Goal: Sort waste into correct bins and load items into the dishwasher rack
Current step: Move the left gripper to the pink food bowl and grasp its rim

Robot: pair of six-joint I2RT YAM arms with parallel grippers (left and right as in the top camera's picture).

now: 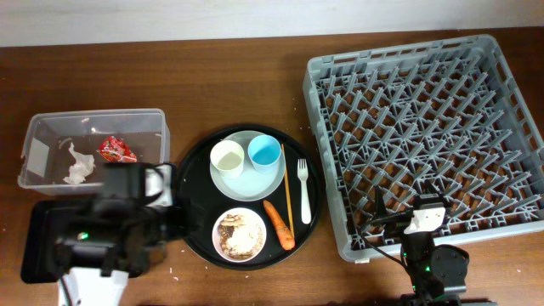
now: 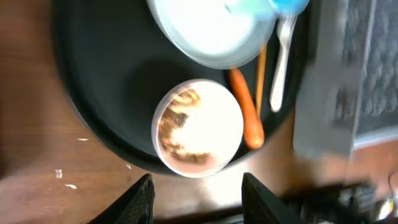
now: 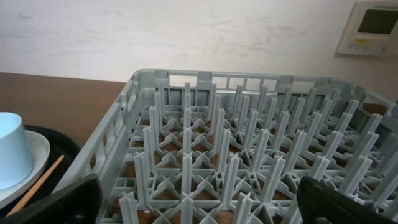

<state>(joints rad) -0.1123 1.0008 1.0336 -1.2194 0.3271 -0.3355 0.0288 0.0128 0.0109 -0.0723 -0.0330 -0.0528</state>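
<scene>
The round black tray (image 1: pixel 197 183) carries a pale plate (image 1: pixel 255 180) with a white cup (image 1: pixel 228 157) and a light blue cup (image 1: pixel 264 152), a white fork (image 1: pixel 303 189), a wooden stick (image 1: pixel 287 200), an orange carrot (image 1: pixel 279 223) and a bowl (image 1: pixel 240 233) with food scraps. The red wrapper (image 1: pixel 116 150) and white tissue (image 1: pixel 78 167) lie in the clear tub (image 1: pixel 93 116). My left gripper (image 2: pixel 198 199) is open and empty, just short of the bowl (image 2: pixel 198 127). My right gripper (image 3: pixel 199 205) is open and empty over the front edge of the grey rack (image 3: pixel 249 149).
The flat black rectangular tray (image 1: pixel 38 255) lies at the front left, partly under my left arm. The rack (image 1: pixel 425 127) fills the right side, close to the round tray. A few white crumbs lie on the wood near the tray's front left rim.
</scene>
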